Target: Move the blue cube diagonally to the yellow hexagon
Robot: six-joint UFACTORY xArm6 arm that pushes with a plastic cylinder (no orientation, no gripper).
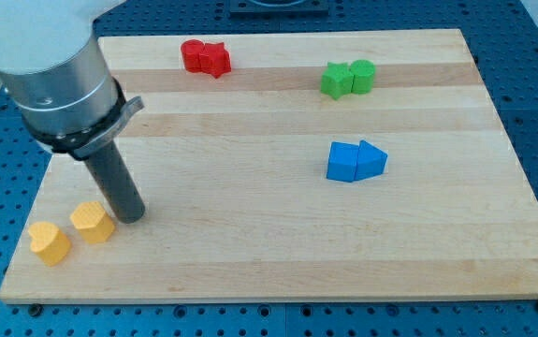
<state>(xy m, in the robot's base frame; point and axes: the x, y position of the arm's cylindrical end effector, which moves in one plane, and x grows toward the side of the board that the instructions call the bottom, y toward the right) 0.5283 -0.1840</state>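
— Well, where's my tip point(132, 215)?
— Camera view: it carries nothing, having no pincer, and sits just right of the yellow hexagon point(92, 222), at the view's lower left. The blue cube point(343, 162) lies well apart, touching a blue wedge point(371, 160).
— So?
— Pushing seems not yet begun; I'd circle behind the cube's right side.

arm point(49, 56): cut off at top | board edges: incomplete

my arm slants down from the view's top left, my tip point(133, 215) on the board.
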